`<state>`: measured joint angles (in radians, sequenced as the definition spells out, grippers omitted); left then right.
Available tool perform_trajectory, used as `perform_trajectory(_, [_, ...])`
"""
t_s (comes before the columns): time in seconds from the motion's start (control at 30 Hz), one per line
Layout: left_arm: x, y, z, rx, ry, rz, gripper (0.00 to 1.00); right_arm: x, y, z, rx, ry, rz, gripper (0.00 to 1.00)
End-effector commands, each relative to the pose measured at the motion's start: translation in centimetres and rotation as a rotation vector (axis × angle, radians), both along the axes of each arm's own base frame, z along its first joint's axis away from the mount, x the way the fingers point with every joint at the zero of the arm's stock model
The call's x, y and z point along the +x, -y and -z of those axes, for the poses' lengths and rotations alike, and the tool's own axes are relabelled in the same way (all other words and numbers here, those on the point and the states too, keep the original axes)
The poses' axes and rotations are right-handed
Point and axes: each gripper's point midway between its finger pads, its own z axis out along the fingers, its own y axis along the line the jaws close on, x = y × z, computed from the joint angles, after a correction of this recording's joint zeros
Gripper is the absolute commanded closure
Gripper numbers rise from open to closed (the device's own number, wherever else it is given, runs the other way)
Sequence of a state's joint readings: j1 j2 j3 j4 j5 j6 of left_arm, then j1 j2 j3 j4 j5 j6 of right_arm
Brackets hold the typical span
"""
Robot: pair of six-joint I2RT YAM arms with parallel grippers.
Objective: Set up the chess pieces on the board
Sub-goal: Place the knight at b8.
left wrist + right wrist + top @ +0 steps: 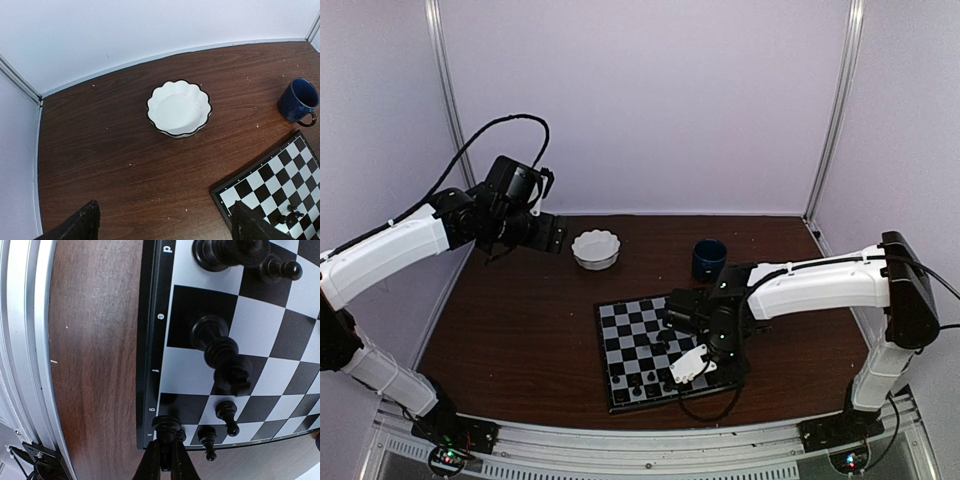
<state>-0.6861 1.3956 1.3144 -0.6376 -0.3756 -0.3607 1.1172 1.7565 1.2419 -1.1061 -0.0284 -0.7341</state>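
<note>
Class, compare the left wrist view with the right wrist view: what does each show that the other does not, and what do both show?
Only the left wrist view: the white scalloped bowl, the dark blue mug and the left gripper, open and empty. Only the right wrist view: the right gripper closed on a black piece at the lettered edge of the board, and the metal rail. Both: the board, black chess pieces on it and the brown table.
</note>
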Motion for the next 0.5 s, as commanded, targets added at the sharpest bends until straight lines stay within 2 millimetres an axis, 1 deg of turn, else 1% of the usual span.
perform_trajectory(0.0, [0.09, 0.69, -0.29, -0.035, 0.011, 0.019, 0.09, 0.36, -0.32, 0.16, -0.007, 0.023, -0.008, 0.96])
perform_trajectory(0.17, [0.02, 0.9, -0.16, -0.044, 0.003, 0.026, 0.09, 0.96, -0.21, 0.39, -0.023, 0.054, -0.01, 0.95])
perform_trajectory(0.47, [-0.03, 0.98, -0.2, -0.048, 0.002, 0.03, 0.09, 1.28, -0.54, 0.64, -0.022, 0.064, -0.008, 0.94])
